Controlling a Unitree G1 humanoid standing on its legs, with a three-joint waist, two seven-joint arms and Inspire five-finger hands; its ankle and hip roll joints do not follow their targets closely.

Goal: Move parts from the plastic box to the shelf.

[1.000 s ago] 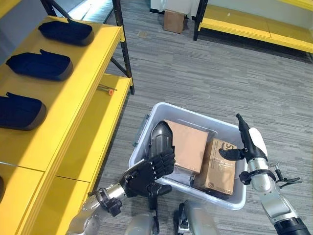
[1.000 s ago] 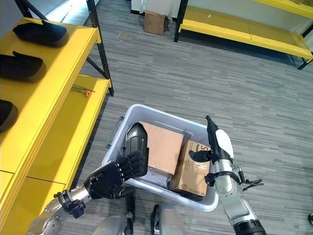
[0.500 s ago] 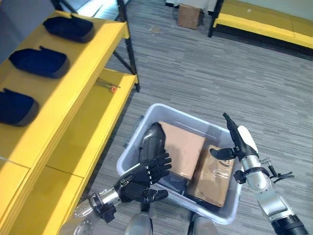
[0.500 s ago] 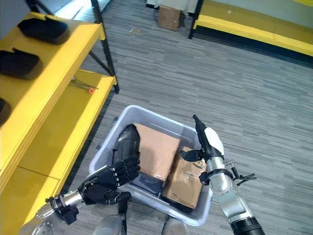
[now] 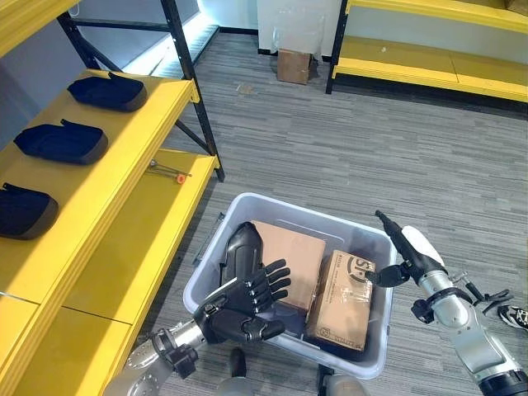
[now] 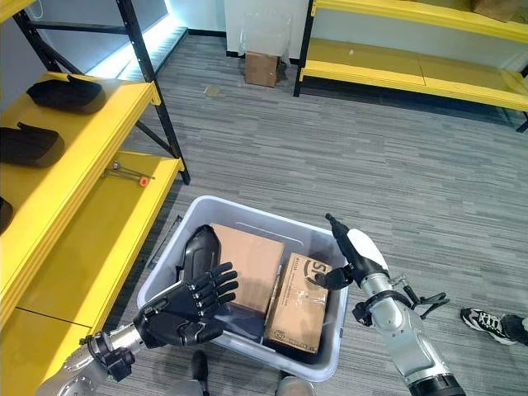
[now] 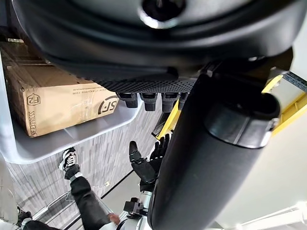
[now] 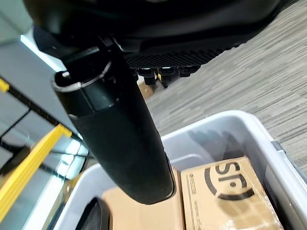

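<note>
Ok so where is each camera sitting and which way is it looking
Left eye view: on the head, looking down at the box, shelf, left hand and right hand.
Right eye view: beside it, same scene.
Left wrist view: on the left wrist, along its fingers toward a carton.
Right wrist view: on the right wrist, over the box.
Shared: all four show the box and that carton.

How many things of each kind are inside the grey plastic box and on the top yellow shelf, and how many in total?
Cardboard boxes in the plastic box: 2, the flat one and the printed one.
Dark parts in the plastic box: 1.
Dark parts on the top shelf: 3.
Total: 6.
</note>
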